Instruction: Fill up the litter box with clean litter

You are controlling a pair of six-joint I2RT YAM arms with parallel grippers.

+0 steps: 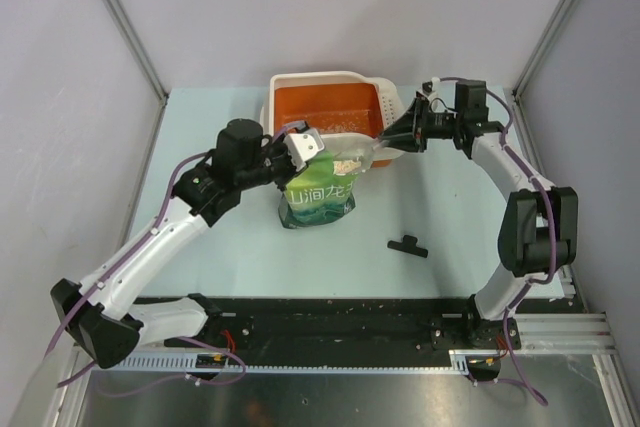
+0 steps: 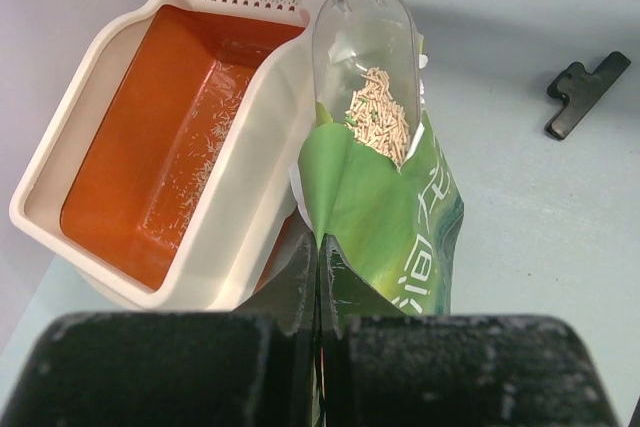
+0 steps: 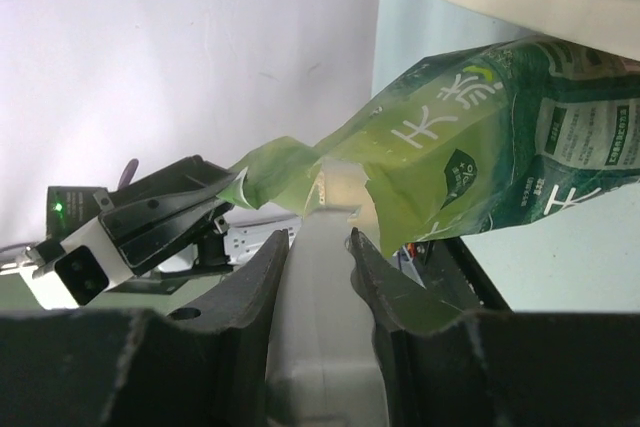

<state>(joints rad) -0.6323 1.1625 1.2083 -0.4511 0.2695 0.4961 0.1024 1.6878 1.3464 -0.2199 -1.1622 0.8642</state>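
The desk (image 1: 200, 247) is pale blue. The litter box (image 1: 318, 77) sits at the middle of the far edge. It is orange inside with a cream rim, and only a thin sprinkle of grains lies on its floor.

A green bag (image 1: 320, 197) stands just in front of the box, with its top open. The left claw (image 2: 318, 247) is pinched tight on the bag's torn top edge. The right claw (image 3: 318, 237) is squeezed around the handle of a clear scoop (image 2: 365, 47). The scoop lies over the bag's mouth. Its tip seems to be inside, but that is hard to see.

The clean litter (image 2: 380, 117) — a small pile of pale sticks — rests in the scoop. A little black clip (image 1: 408, 246) lies nearer the right edge, well apart from the bag.
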